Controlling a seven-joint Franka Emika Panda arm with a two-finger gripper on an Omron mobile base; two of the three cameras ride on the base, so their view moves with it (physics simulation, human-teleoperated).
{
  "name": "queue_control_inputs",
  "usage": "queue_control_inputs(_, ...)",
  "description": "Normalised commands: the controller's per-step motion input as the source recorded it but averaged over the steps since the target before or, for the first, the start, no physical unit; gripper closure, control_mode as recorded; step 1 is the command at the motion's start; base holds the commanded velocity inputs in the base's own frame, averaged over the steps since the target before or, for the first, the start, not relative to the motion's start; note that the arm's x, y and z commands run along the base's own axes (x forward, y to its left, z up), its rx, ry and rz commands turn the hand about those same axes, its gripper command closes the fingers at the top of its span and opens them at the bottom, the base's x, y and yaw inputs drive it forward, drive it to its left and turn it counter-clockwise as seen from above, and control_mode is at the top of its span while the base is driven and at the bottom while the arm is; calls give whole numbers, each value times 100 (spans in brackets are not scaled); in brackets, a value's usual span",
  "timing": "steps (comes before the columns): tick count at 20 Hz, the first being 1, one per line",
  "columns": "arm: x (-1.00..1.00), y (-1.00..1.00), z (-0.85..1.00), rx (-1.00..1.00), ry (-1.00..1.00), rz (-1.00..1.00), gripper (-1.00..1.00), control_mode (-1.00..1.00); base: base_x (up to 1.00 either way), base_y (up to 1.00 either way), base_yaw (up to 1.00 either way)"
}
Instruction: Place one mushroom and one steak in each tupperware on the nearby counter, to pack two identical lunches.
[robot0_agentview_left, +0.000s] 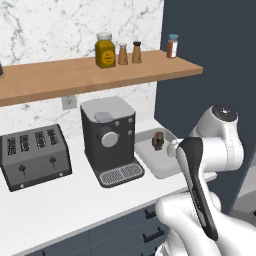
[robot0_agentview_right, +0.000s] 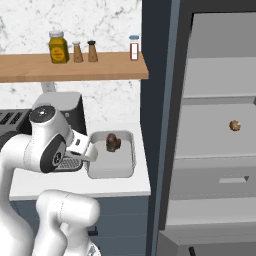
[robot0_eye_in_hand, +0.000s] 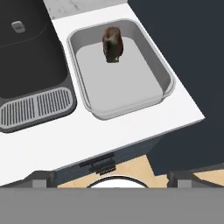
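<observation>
I count one tupperware (robot0_eye_in_hand: 124, 87) on the counter (robot0_agentview_left: 75, 200), just right of the coffee machine (robot0_agentview_left: 110, 140) at the counter's right end. One dark brown steak (robot0_eye_in_hand: 113, 44) lies in its far half. One small round mushroom (robot0_agentview_right: 235, 125) sits well apart, on a pale shelf (robot0_agentview_right: 215, 135) inside the open fridge to the right.

My gripper (robot0_eye_in_hand: 107, 177) hangs above the counter's near edge, in front of the tub; its two fingertips (robot0_eye_in_hand: 37, 176) stand wide apart with nothing between them.

On the wooden wall shelf (robot0_agentview_left: 90, 75) I count four containers: one yellow jar (robot0_agentview_left: 105, 50), two brown shakers (robot0_agentview_left: 129, 53) and one red-filled spice bottle (robot0_agentview_left: 172, 46). Their labels are too small to read. One four-slot toaster (robot0_agentview_left: 34, 155) stands left of the coffee machine.

The tub's long axis runs near to far, parallel to the counter's right edge. The steak lies roughly the same way, slightly tilted.
</observation>
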Motion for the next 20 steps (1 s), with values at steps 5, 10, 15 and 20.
queue_control_inputs(5, -1, 0, 0, 0, 0, 0, -100, 100, -28, 0, 0)
queue_control_inputs(10, 0, 0, 0, 0, 0, 0, -100, 100, -74, -8, 1)
queue_control_inputs(15, 0, 0, 0, 0, 0, 0, -100, 100, -22, -26, 26)
queue_control_inputs(20, 0, 0, 0, 0, 0, 0, -100, 100, -37, -52, 59)
